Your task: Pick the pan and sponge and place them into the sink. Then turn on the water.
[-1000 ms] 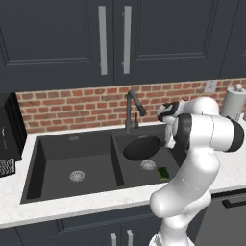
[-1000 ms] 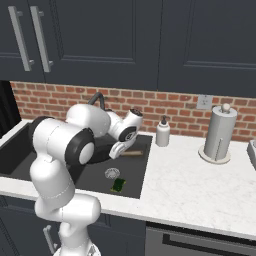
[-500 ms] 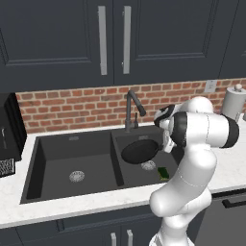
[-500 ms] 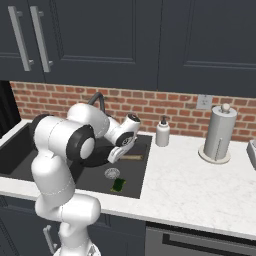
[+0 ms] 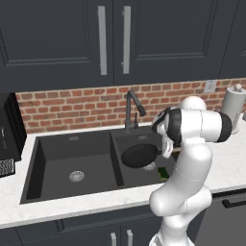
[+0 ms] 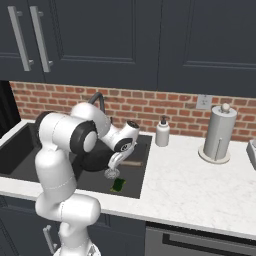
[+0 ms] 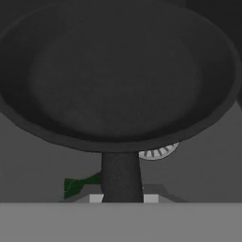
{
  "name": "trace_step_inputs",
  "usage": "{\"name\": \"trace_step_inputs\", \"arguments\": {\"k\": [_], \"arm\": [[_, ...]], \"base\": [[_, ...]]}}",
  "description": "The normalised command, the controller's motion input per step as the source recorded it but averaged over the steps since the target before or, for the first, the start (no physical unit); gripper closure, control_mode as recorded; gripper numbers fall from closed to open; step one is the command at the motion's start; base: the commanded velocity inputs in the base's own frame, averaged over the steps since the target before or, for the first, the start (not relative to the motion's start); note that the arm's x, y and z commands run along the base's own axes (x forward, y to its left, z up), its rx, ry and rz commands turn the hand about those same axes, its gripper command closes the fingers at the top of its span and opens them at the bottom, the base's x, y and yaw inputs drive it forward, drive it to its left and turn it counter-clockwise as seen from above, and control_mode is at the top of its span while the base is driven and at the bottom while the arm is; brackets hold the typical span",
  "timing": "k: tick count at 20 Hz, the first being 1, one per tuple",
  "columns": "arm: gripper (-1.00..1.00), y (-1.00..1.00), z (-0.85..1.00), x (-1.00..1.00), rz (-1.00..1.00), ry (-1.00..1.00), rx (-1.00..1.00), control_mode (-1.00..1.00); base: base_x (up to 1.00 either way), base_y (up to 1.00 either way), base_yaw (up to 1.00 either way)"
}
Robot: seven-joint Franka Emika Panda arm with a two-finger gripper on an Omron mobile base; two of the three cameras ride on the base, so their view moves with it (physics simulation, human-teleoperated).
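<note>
My gripper [image 7: 122, 198] is shut on the short handle of the black pan [image 7: 118, 75]. The pan [image 5: 139, 155] hangs roughly level in the right basin of the black sink [image 5: 57, 168], over its silver drain [image 7: 158, 152]. In the right base view my gripper [image 6: 116, 161] reaches down from the white hand, with the pan [image 6: 95, 156] to its left. The green sponge [image 5: 163, 172] lies on the basin floor near the front wall, just beside the handle [image 7: 121, 175]; the sponge [image 6: 118, 185] is apart from the pan. No water is in view at the faucet [image 5: 132, 108].
A soap bottle [image 6: 162, 132] and a paper towel roll [image 6: 218, 135] stand on the white counter right of the sink. A dark appliance [image 5: 7, 129] sits at the far left. Brick wall and dark cabinets rise behind the faucet.
The pan has sunk a little lower into the right basin and shifted slightly forward, still in my grip. The arm's elbow has swung left. The sponge has not moved.
</note>
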Motion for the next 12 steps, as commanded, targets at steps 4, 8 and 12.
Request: {"name": "trace_step_inputs", "arguments": {"k": [4,8,12], "arm": [[1.00,0.14,-0.34,0.00,0.00,0.00,-0.02,-1.00],[1.00,0.12,-0.34,0.00,0.00,0.00,-0.01,-1.00],[1.00,0.10,-0.34,0.00,0.00,0.00,-0.02,-1.00]], "base": [[0.00,0.00,0.00],[0.00,0.00,0.00],[0.00,0.00,0.00]]}}
